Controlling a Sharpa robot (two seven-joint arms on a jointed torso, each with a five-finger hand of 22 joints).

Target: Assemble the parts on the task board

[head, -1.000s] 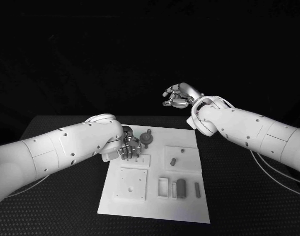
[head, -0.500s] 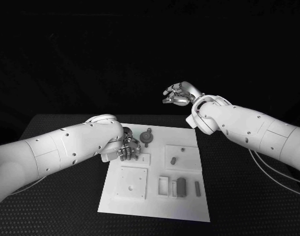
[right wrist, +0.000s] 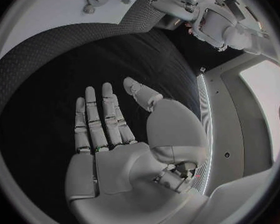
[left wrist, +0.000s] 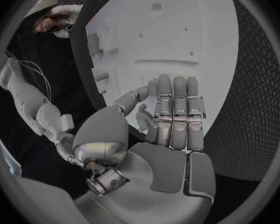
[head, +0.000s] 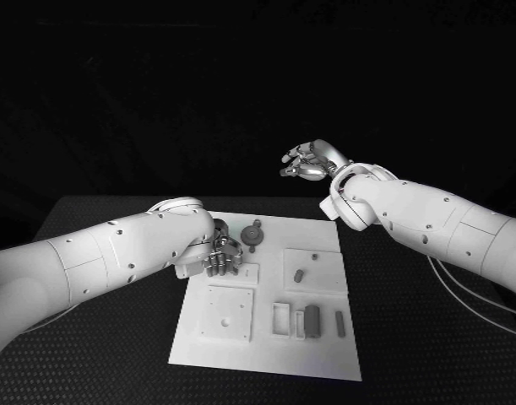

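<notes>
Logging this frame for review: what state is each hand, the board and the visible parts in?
left hand: mostly closed, fingers together, holding a small part, over the task board's left side.
right hand: open, fingers apart, empty, raised beyond the board.
task board: flat on the table.
gear-like part: on the board's far end.
upright parts: standing in near slots.

White task board (head: 270, 337), grey parts (head: 312, 321); black table (head: 428, 337) (woven texture); silver hands.

Dim, with a black surround. The white task board (head: 270, 295) and arms catch the brightest light without glare. Wrist views bend straight edges strongly toward a dark rim. Beyond the right hand (head: 310, 162) all falls into darkness.
</notes>
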